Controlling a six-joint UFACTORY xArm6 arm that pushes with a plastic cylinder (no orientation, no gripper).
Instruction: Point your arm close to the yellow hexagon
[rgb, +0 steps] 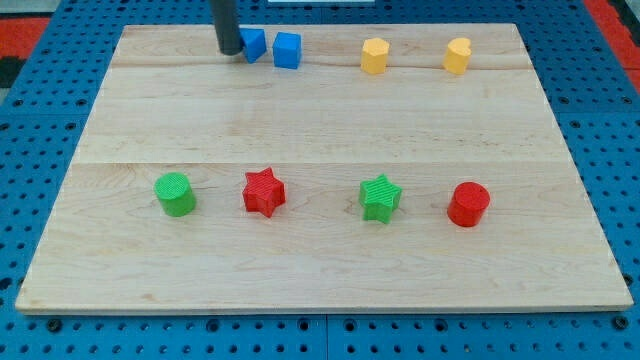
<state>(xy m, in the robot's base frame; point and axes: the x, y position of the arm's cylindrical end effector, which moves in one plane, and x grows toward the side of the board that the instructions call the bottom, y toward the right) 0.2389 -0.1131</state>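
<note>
The yellow hexagon (374, 56) stands near the view's top, right of centre, on the wooden board (320, 130). A second yellow block (457, 56), heart-like in shape, stands further right. My tip (229, 50) is at the view's top left of centre, touching the left side of a blue block (254, 45). A blue cube (287, 50) stands just right of that. My tip is well to the left of the yellow hexagon, with both blue blocks between them.
Along the lower row stand a green cylinder (176, 194), a red star (264, 192), a green star (380, 197) and a red cylinder (468, 204). Blue pegboard surrounds the board.
</note>
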